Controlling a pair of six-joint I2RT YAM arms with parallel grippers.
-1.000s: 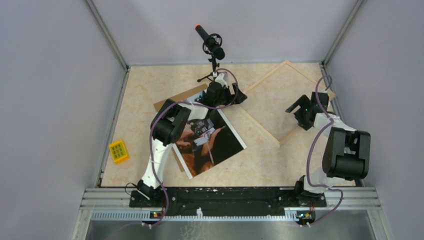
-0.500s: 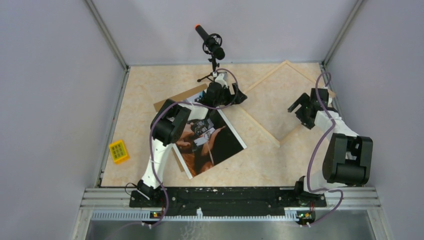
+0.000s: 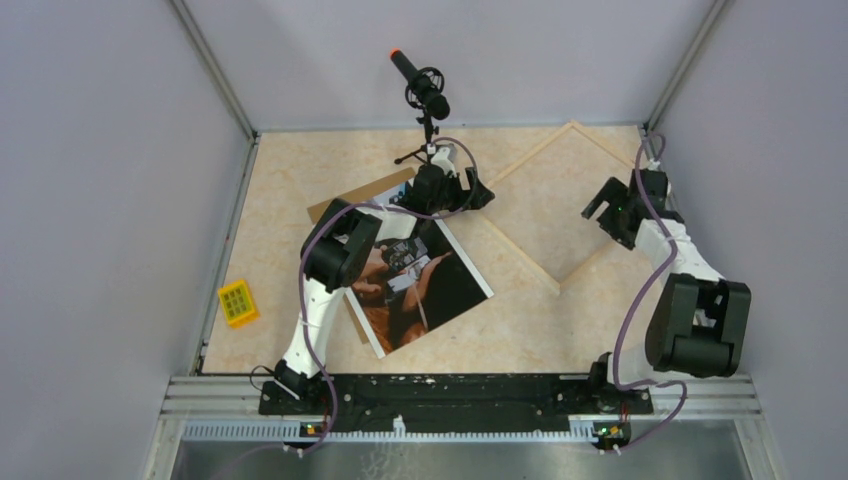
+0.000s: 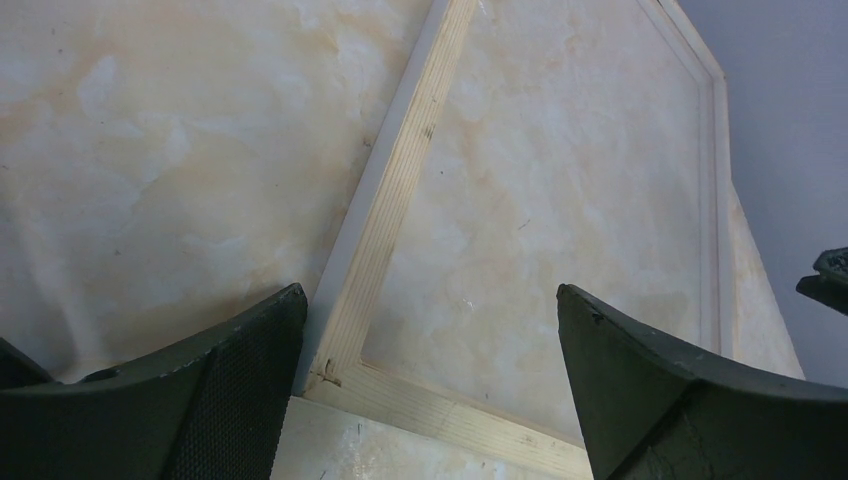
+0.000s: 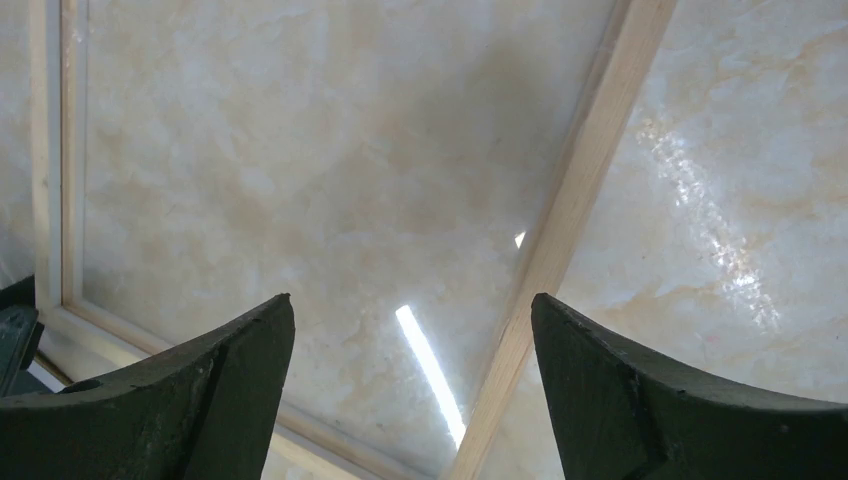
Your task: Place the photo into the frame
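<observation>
The pale stone-look table (image 3: 270, 180) sits inside grey walls. Close to the arms, left of the middle, the photo (image 3: 440, 290) lies face up on a brown board (image 3: 360, 190), not in the frame yet. Farther back and to the right, the frame (image 3: 525, 257) lies flat, turned like a diamond, with no picture in it. The left gripper (image 3: 478, 193) hangs over the frame's left corner and the right gripper (image 3: 600, 212) over its right side, both with jaws wide apart and holding nothing, maybe to steady the frame first.
</observation>
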